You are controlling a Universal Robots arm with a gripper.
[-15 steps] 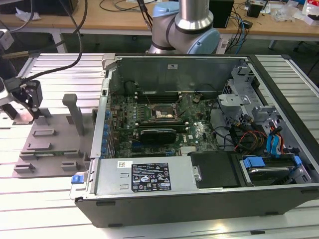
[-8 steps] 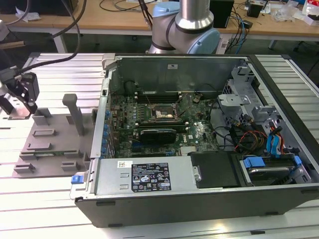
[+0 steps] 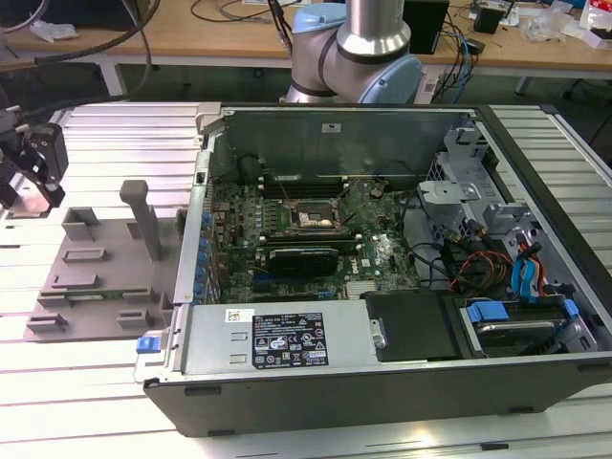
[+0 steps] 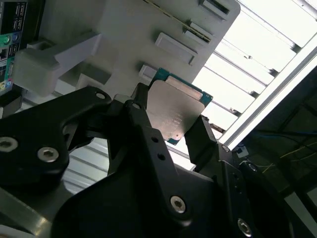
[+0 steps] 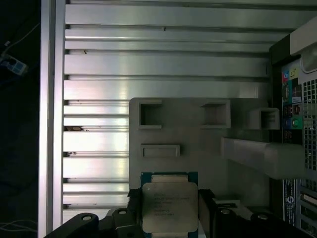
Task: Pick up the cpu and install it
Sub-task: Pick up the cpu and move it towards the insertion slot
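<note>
The cpu [image 5: 169,206] is a flat square chip with a silver-grey top and a green rim. It sits between the two black fingers of my gripper [image 5: 169,218], which is shut on its opposite edges. In the second wrist view the cpu [image 4: 177,110] is held the same way by the gripper [image 4: 171,126], above the grey fixture plate [image 4: 124,34]. In the exterior view my gripper [image 3: 31,177] hangs at the far left, over the left end of the grey fixture plate [image 3: 96,273]. The black-framed motherboard socket [image 3: 312,218] lies inside the open computer case, well to the gripper's right.
The open computer case [image 3: 382,354] fills the middle and the exterior view's right, with a long black expansion card [image 3: 304,258] below the socket. A grey upright post [image 3: 145,218] stands on the fixture plate. The table is ribbed aluminium [image 5: 163,54]. The robot arm's base [image 3: 359,57] stands behind the case.
</note>
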